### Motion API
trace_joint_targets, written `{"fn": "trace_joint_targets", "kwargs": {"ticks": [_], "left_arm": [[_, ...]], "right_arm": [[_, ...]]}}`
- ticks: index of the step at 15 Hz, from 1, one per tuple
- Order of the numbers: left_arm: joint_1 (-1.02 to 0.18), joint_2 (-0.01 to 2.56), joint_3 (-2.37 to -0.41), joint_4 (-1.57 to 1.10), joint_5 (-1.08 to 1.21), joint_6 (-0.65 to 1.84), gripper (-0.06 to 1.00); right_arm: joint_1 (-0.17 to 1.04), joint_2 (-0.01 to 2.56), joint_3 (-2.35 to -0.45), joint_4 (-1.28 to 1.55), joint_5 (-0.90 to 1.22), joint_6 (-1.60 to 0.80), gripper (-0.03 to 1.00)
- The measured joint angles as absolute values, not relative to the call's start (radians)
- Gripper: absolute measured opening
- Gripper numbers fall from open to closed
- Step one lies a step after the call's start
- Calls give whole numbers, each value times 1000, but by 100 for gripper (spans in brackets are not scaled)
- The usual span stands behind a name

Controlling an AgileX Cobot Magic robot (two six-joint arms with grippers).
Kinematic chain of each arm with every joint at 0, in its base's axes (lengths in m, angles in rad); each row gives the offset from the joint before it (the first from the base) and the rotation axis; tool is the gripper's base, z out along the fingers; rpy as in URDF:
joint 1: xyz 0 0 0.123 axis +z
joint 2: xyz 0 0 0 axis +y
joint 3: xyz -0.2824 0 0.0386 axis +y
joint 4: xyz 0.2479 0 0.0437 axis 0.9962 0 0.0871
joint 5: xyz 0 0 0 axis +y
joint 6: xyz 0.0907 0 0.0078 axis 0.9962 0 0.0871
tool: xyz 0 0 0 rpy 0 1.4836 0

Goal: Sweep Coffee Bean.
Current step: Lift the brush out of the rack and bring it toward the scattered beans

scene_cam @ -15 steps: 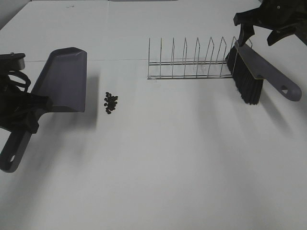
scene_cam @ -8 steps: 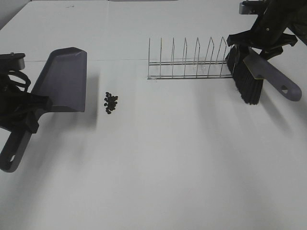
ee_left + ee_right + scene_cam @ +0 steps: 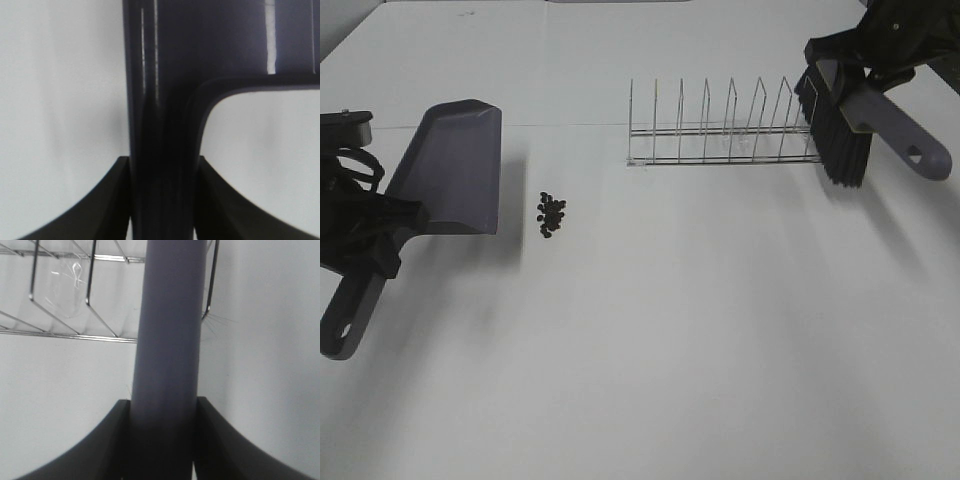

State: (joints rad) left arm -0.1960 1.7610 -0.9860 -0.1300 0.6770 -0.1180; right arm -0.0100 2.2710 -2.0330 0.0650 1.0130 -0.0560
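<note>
A small cluster of dark coffee beans [image 3: 551, 214] lies on the white table, just right of the grey dustpan [image 3: 455, 170]. My left gripper [image 3: 382, 235] is shut on the dustpan's handle [image 3: 162, 145], with the pan held above the table at the left. My right gripper [image 3: 865, 62] is shut on the grey brush [image 3: 865, 120] by its handle [image 3: 170, 340], holding it lifted at the far right, its black bristles [image 3: 835, 140] beside the end of the wire rack.
A wire dish rack [image 3: 720, 130] stands at the back centre-right, also in the right wrist view [image 3: 65, 295]. The white table [image 3: 670, 350] stretches wide toward the front.
My right gripper came down onto the brush handle, closed on it, and lifted the brush slightly up and back. The left arm, dustpan and beans have not moved.
</note>
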Motion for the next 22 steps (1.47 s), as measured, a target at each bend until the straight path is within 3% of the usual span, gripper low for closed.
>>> {"fn": "trace_joint_targets", "kwargs": {"ticks": [5,10,16,22], "left_arm": [[-196,1761,-986,-130,677,-118,31],[-196,1761,-986,-72,732,-159,31],[-215,1851,-986,0,735,-241,31],[-295,1972,-993,-26,678,-281,31]], "right_arm": [[-10,2105,-2039,131,1165,-65,27],[0,2098,-2034,212,1233,-94,27],[273,2097,-1931,-37,1201,84,27],[330,2098,-1725,-25,1039,129,27]]}}
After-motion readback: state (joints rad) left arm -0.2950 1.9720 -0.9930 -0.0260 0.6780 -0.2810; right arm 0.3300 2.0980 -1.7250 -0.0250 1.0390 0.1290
